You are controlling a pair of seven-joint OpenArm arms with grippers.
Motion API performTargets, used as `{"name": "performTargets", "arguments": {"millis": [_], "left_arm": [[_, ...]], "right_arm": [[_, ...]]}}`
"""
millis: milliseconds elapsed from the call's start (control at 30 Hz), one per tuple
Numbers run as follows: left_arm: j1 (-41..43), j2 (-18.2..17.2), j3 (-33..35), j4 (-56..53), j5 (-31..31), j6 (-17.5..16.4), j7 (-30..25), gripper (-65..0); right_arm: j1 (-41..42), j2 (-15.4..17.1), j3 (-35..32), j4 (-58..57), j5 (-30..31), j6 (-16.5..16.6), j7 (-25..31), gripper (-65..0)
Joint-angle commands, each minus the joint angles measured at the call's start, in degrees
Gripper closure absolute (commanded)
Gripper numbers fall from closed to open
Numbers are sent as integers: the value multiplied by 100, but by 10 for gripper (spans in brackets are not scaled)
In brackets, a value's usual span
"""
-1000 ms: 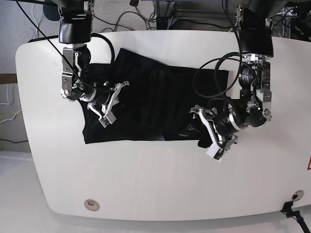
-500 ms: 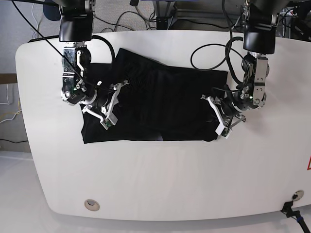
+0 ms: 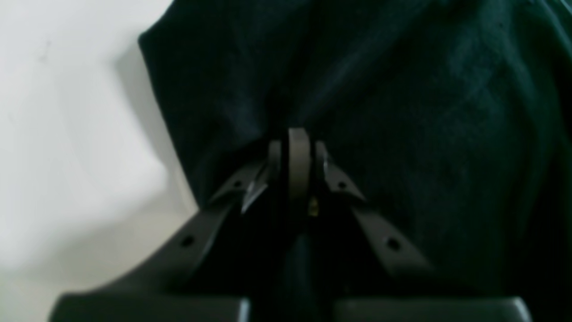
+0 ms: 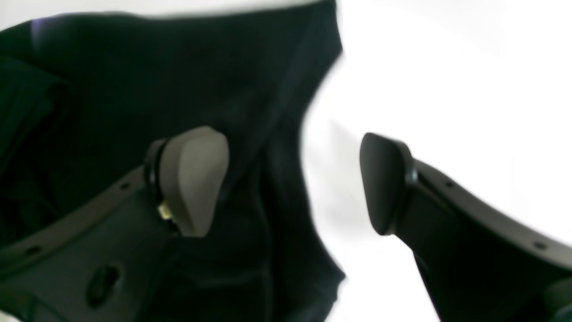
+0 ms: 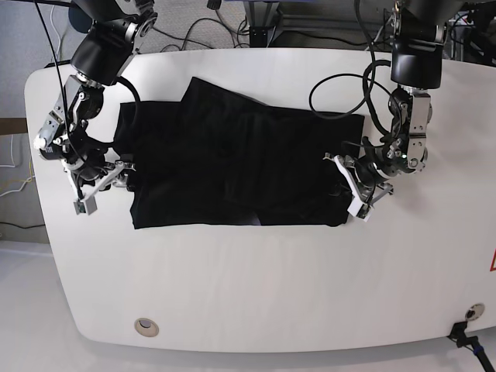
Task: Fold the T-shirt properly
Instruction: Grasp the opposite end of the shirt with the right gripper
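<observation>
The large black short-sleeved cloth T-shirt (image 5: 232, 167) lies flat and partly folded across the middle of the white rounded table (image 5: 256, 287), plain black side up. Diff vs a second ago: right gripper (image 5: 99, 188) was over the shirt's left part with fingers on the cloth, it's now pulled off to the shirt's left edge, fingers spread wide; the right wrist view shows one pad (image 4: 192, 179) over black fabric and the other over bare table, nothing between them. Left gripper (image 5: 355, 190) was hanging below the shirt's right edge with jaws apart; it's now down at that edge, fingers pressed together and pinching a bunch of the black cloth, which the left wrist view shows gathering into creases at the fingertips (image 3: 298, 156). Shirt's right edge looks more tucked and squared than before. Hard to make out: both wrist views are blurred, fabric is near featureless black, so fold layers and seams can't be separated. How many layers sit in the left pinch I can't tell. The shirt's underside is hidden.
</observation>
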Motion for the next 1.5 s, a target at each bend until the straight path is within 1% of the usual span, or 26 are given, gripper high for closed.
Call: {"name": "performTargets", "arguments": {"millis": [0, 67, 133, 167, 267, 300, 400, 467, 567, 633, 700, 733, 800, 867, 933, 967, 1067, 1100, 1200, 1300, 1367, 1467], "left_arm": [[0, -81, -2, -22, 309, 109, 391, 0], [0, -81, -2, -22, 309, 109, 391, 0], [0, -81, -2, -22, 309, 109, 391, 0], [0, -81, -2, -22, 309, 109, 391, 0], [0, -81, -2, -22, 309, 109, 400, 0], [0, -81, -2, -22, 309, 109, 400, 0], [0, -81, -2, -22, 309, 109, 400, 0], [0, -81, -2, -22, 309, 109, 400, 0], [0, -81, 7, -22, 309, 109, 409, 0], [0, -81, 7, -22, 309, 109, 417, 0], [0, -81, 7, -22, 309, 109, 417, 0], [0, -81, 7, -22, 309, 109, 417, 0], [0, -81, 7, -22, 309, 109, 417, 0], [0, -81, 7, -22, 309, 109, 417, 0], [0, -81, 7, -22, 309, 109, 417, 0], [0, -81, 7, -22, 309, 109, 417, 0], [0, -81, 16, -22, 309, 109, 426, 0], [0, -81, 16, -31, 309, 109, 426, 0], [44, -81, 16, -39, 309, 109, 426, 0], [105, -73, 24, -22, 309, 109, 426, 0], [105, -73, 24, -22, 309, 109, 426, 0], [114, -73, 24, -22, 309, 109, 426, 0]], "right_arm": [[115, 299, 169, -280, 496, 33, 135, -479], [89, 492, 231, -676, 716, 33, 170, -479], [1, 651, 231, -957, 962, 33, 381, -478], [-60, 695, 222, -1045, 1050, 33, 452, -478], [-210, 695, 196, -1159, 1217, 33, 487, -478], [-263, 615, 196, -1159, 1217, 33, 487, -478], [-289, 229, 178, -1133, 1164, 33, 478, -476], [-289, 53, -59, -1133, 1182, 33, 478, -476], [-254, -185, -402, -1124, 1208, 6, 478, -476], [-245, -343, -428, -1124, 1191, -2, 478, -475], [-245, -396, -446, -1124, 1173, -2, 478, -464], [-245, -404, -455, -1124, 1173, -2, 478, -436], [-263, -483, -481, -1124, 1164, -2, 478, -343], [-280, -466, -675, -1124, 1156, -2, 478, -211], [-280, -457, -824, -1124, 1156, -2, 496, -28], [-280, -440, -842, -1089, 1156, -11, 496, 0], [-333, -369, -912, -632, 1156, -38, 469, 0], [-412, -369, -1026, -359, 1156, -143, 443, 0], [-562, -378, -1369, 792, 1199, -697, 91, 0], [-597, -413, -1774, 1663, 1208, -969, -172, 0], [-614, -571, -1941, 1979, 1191, -1066, -208, 0], [-588, -782, -2143, 2076, 1182, -1066, -216, 0]]}}
